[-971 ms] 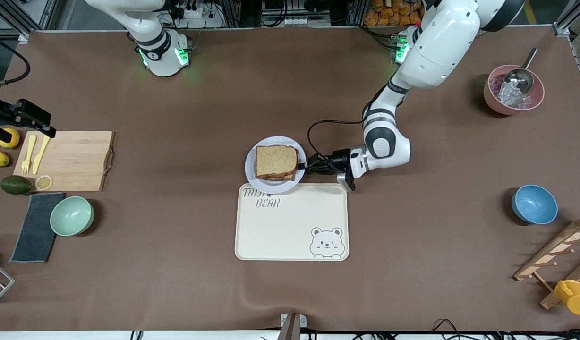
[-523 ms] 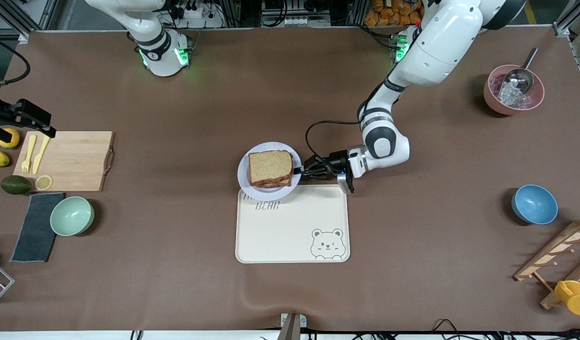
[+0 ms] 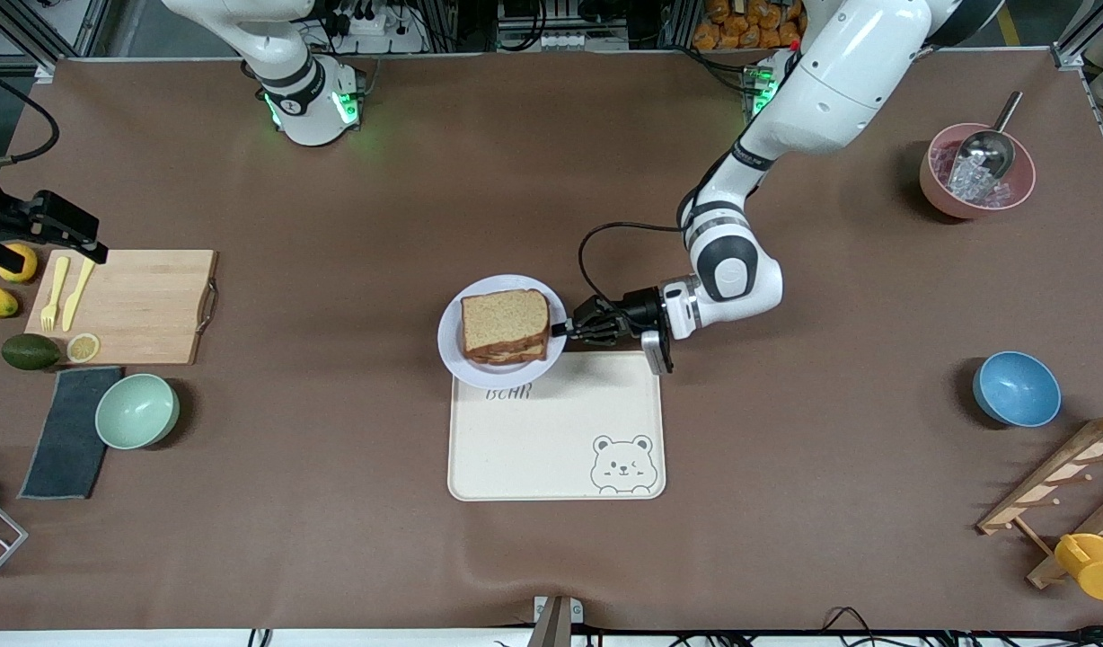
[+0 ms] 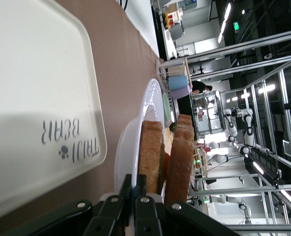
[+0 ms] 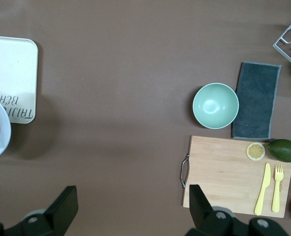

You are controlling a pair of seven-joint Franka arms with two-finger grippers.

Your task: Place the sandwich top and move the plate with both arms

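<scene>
Right gripper: waits up over the cutting board's end of the table, fingers spread wide, nothing between them.
Cutting board: toward the right arm's end, bearing a yellow fork, a knife and a lemon slice.
Plate: mid-table, overlapping the tray's edge farthest from the front camera.
Sandwich top: lies on the stacked sandwich on the plate.
Tray: cream, bear-printed, nearer the front camera than the plate.
Left gripper: clamped tight on the plate's rim, on the side toward the left arm's end.
</scene>
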